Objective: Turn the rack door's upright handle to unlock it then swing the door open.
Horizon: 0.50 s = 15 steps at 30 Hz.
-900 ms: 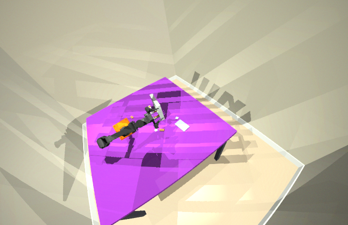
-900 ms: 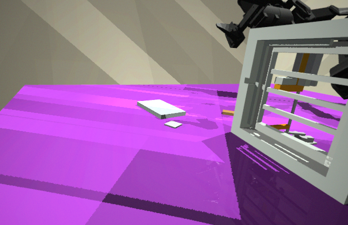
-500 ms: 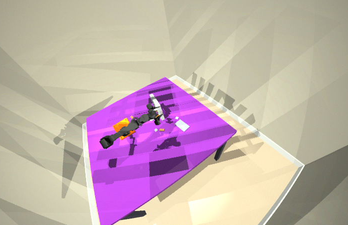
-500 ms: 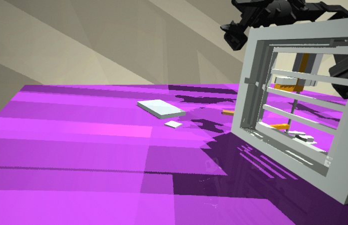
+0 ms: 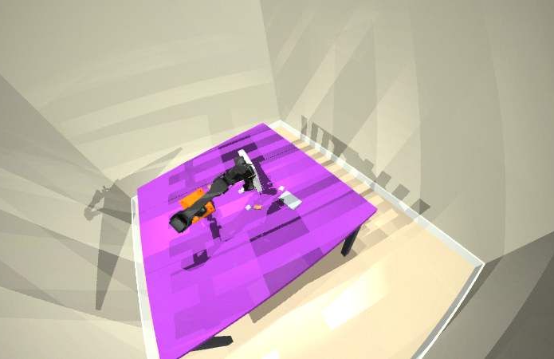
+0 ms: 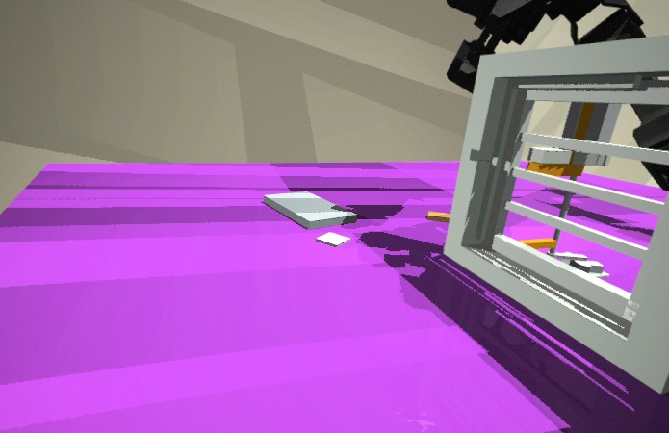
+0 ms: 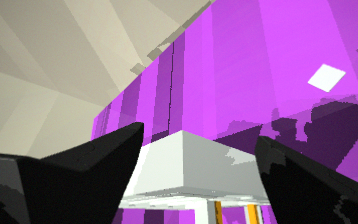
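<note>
Black pincer (image 5: 249,179) (image 7: 199,137) spread partway with nothing between its tips, near the top of the pale frame (image 5: 242,154) (image 6: 565,60) (image 7: 200,162), barred rack door (image 6: 582,186) shut or nearly so within it, upright on the purple table (image 5: 226,274) (image 6: 217,317) (image 7: 240,60)

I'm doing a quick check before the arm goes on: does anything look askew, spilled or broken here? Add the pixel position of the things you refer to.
Nothing stands out as wrong. The door frame (image 6: 462,204) (image 7: 210,167) stands upright, and the pale slab (image 5: 290,200) (image 6: 304,206) and small white tile (image 5: 281,187) (image 6: 333,239) (image 7: 327,77) lie flat on the table (image 5: 243,270) (image 6: 192,331) (image 7: 240,60). I see no spill or break.
</note>
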Motion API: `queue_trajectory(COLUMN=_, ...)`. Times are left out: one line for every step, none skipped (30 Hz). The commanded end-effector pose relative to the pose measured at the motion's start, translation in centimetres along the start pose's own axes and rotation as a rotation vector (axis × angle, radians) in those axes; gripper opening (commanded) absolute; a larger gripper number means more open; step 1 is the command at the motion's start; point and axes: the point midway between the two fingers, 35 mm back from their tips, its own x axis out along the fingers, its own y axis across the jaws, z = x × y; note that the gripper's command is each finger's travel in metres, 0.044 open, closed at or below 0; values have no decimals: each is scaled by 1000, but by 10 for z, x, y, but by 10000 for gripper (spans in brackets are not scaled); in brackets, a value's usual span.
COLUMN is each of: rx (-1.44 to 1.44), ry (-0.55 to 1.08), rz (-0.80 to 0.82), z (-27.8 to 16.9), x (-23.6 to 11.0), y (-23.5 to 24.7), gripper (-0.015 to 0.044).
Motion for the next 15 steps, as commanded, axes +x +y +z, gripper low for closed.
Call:
queue_trajectory(rx=8, ry=84, rz=-46, z=-11, x=6, y=7, gripper=293)
queue_trajectory(rx=7, ry=107, rz=-59, z=-14, x=7, y=9, gripper=293)
queue_trajectory(rx=5, ry=129, rz=-71, z=-17, x=8, y=11, gripper=293)
queue_trajectory(rx=3, ry=151, rz=-85, z=-21, x=10, y=13, gripper=293)
queue_trajectory(rx=1, ry=173, rz=-99, z=-24, x=10, y=15, gripper=293)
queue_trajectory(rx=-3, ry=195, rz=-114, z=-27, x=11, y=17, gripper=293)
queue_trajectory(rx=-7, ry=215, rz=-128, z=-31, x=12, y=19, gripper=293)
queue_trajectory(rx=-11, ry=236, rz=-144, z=-34, x=12, y=20, gripper=293)
queue_trajectory(rx=-16, ry=255, rz=-159, z=-37, x=13, y=22, gripper=293)
queue_trajectory(rx=-22, ry=274, rz=-175, z=-40, x=13, y=24, gripper=293)
queue_trajectory(rx=-28, ry=292, rz=-191, z=-44, x=13, y=26, gripper=293)
queue_trajectory(rx=-35, ry=310, rz=-208, z=-47, x=13, y=27, gripper=293)
queue_trajectory(rx=-43, ry=327, rz=-224, z=-50, x=13, y=29, gripper=293)
queue_trajectory(rx=-53, ry=343, rz=-239, z=-53, x=13, y=31, gripper=293)
queue_trajectory(rx=-64, ry=358, rz=-255, z=-55, x=13, y=33, gripper=293)
